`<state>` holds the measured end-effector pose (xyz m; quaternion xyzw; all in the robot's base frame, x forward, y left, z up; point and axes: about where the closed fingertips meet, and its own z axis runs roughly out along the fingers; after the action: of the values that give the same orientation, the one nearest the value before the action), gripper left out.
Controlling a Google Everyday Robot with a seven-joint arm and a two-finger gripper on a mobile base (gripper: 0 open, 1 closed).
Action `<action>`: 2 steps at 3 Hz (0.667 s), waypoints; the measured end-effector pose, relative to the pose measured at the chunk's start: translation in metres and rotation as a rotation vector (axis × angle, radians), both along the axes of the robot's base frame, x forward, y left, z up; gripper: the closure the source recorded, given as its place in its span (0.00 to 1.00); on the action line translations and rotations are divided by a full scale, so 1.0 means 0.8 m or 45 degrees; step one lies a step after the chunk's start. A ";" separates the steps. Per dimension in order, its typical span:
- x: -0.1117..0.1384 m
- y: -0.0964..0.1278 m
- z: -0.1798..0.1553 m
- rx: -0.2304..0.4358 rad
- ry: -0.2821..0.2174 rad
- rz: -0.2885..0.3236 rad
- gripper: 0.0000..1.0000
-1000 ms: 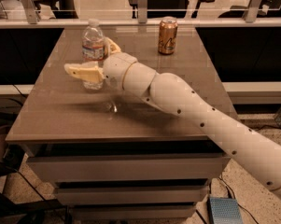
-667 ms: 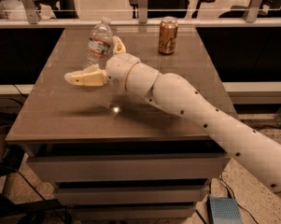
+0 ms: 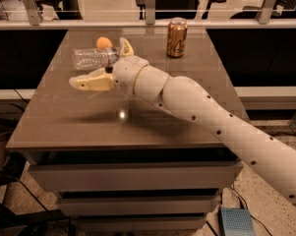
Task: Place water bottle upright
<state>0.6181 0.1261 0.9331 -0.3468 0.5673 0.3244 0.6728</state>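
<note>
**Brown desk, white arm, bottle lying on its side**

Brown wood-grain desk (image 3: pixel 78 127) fills most of your view, with grey drawer fronts stacked under its top. Your thick white jointed arm (image 3: pixel 211 122) comes in from the lower right and crosses the top toward the far left corner.

At its end, your cream-yellow two-finger pincer (image 3: pixel 97 60) stands wide open. One finger (image 3: pixel 91 82) points left, low over the desk, and the other points up and away, toward the far edge. Nothing is clamped between them.

The clear ribbed plastic water bottle (image 3: pixel 91 58) is not upright. It lies on its side, lengthwise from left to right, in the spread between the two fingers, and its right end is close against the palm. You cannot tell from this view whether the bottle rests on the desk or is touched by either finger, and its cap cannot be made out.

A copper-coloured drink can (image 3: pixel 177 37) stands upright near the far edge, well apart from the pincer and to its right. A small round orange object (image 3: pixel 104 42) sits just behind the bottle, beside the upper finger. On the floor at the lower right lies a small flat pale blue box (image 3: pixel 234 221).
</note>
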 end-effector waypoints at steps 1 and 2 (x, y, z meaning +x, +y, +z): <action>0.000 0.000 0.000 -0.016 0.001 0.001 0.00; 0.001 0.002 0.001 -0.056 0.006 0.009 0.00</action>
<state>0.6187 0.1275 0.9341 -0.3629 0.5745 0.3151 0.6626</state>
